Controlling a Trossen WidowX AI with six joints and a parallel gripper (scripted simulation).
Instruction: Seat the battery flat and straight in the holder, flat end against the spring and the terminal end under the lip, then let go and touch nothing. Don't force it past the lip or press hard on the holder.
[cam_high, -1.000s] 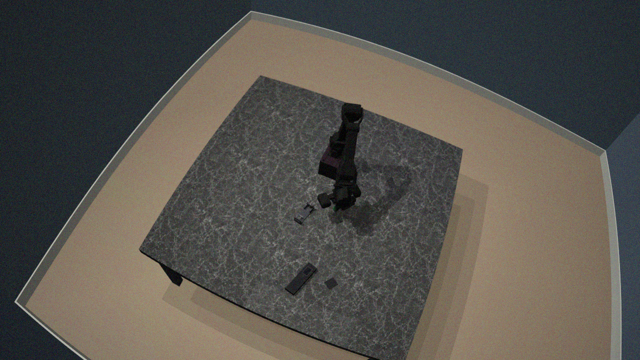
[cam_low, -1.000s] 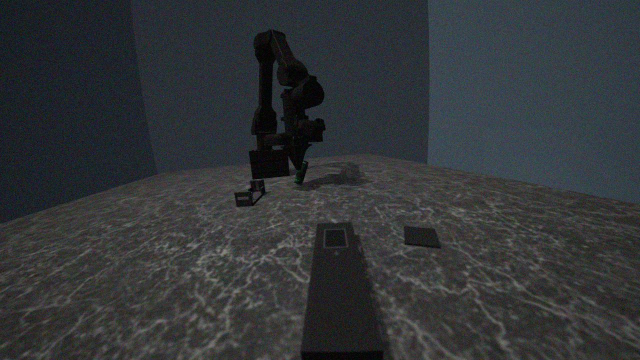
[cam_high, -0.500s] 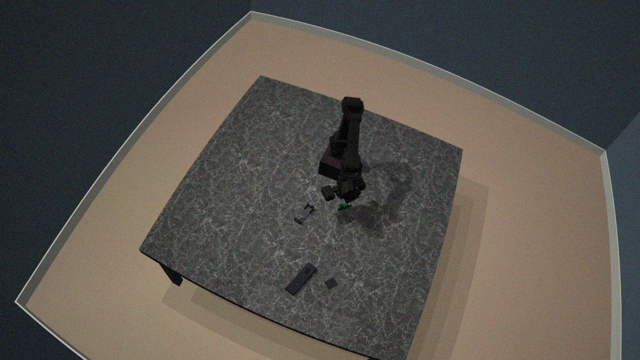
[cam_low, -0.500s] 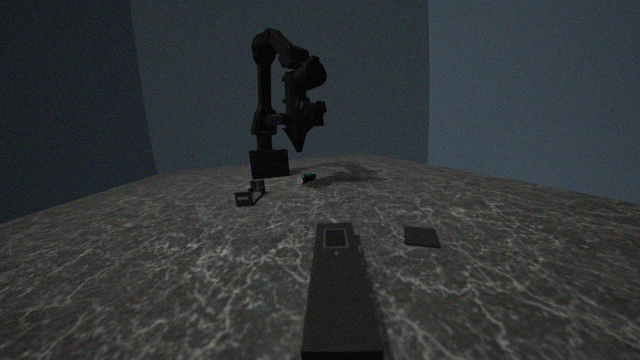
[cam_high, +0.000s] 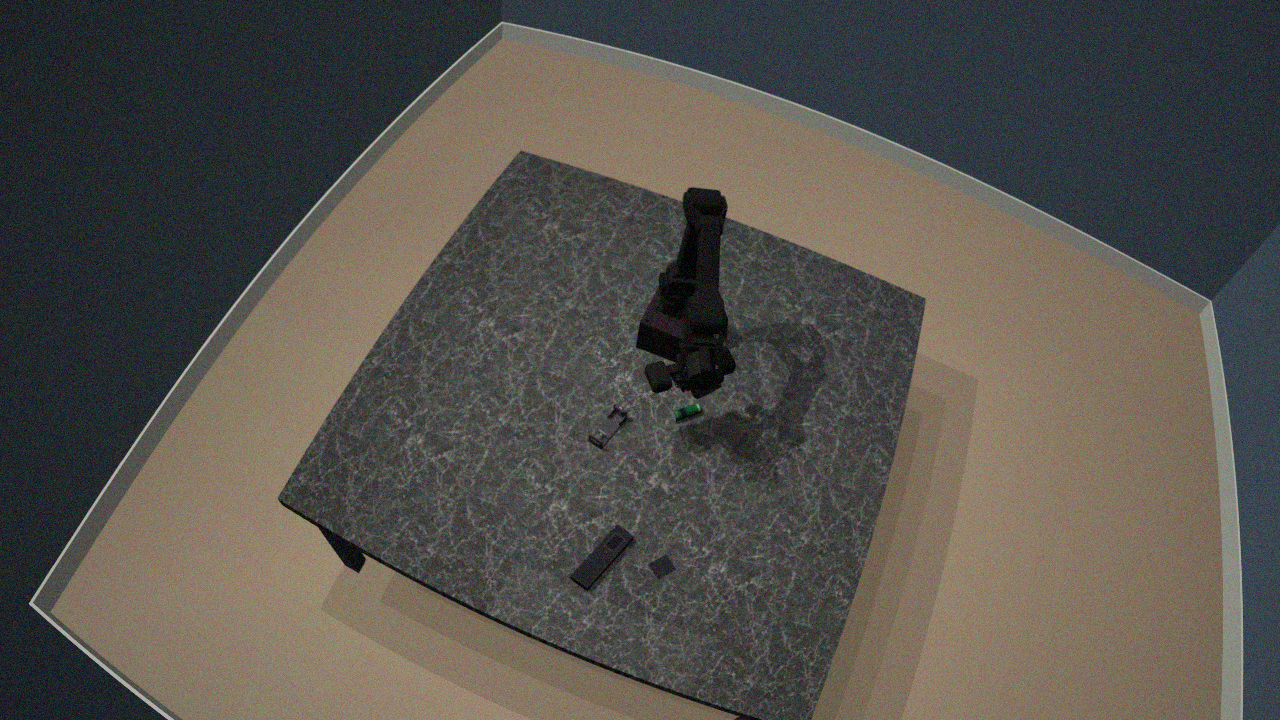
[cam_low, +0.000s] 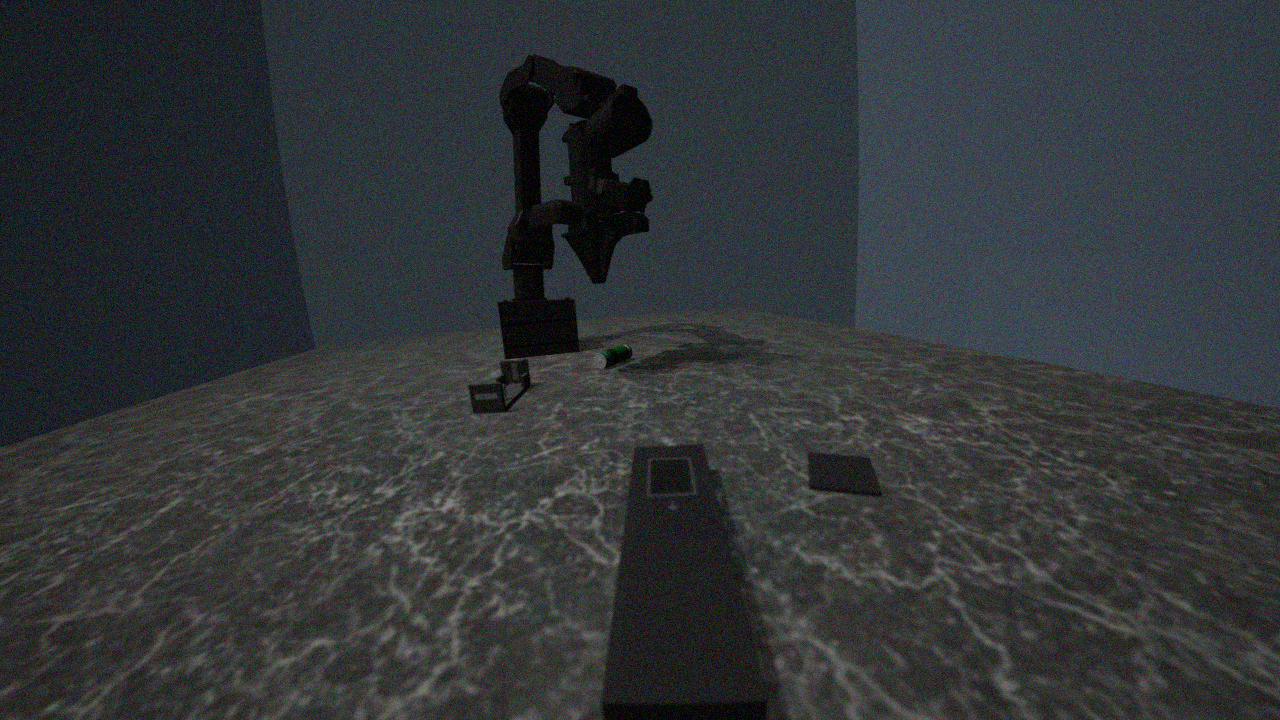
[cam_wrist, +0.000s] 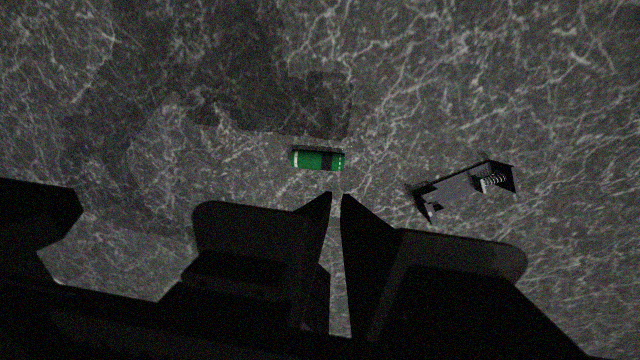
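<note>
The green battery (cam_high: 687, 411) (cam_low: 614, 355) (cam_wrist: 317, 160) lies on its side on the dark marble table (cam_high: 465, 376), apart from everything. The small black holder (cam_high: 609, 427) (cam_low: 499, 387) (cam_wrist: 462, 187) sits empty a short way to its side; its spring (cam_wrist: 492, 178) shows at one end in the wrist view. My gripper (cam_high: 699, 386) (cam_low: 597, 275) (cam_wrist: 336, 198) hangs well above the table, roughly over the battery. Its fingers are nearly together with only a thin slit between them, and nothing is in it.
A long dark flat bar (cam_high: 602, 557) (cam_low: 680, 573) and a small dark square plate (cam_high: 662, 565) (cam_low: 843, 472) lie near the table's front edge. The arm's base (cam_high: 662, 326) (cam_low: 537, 326) stands just behind the holder and battery.
</note>
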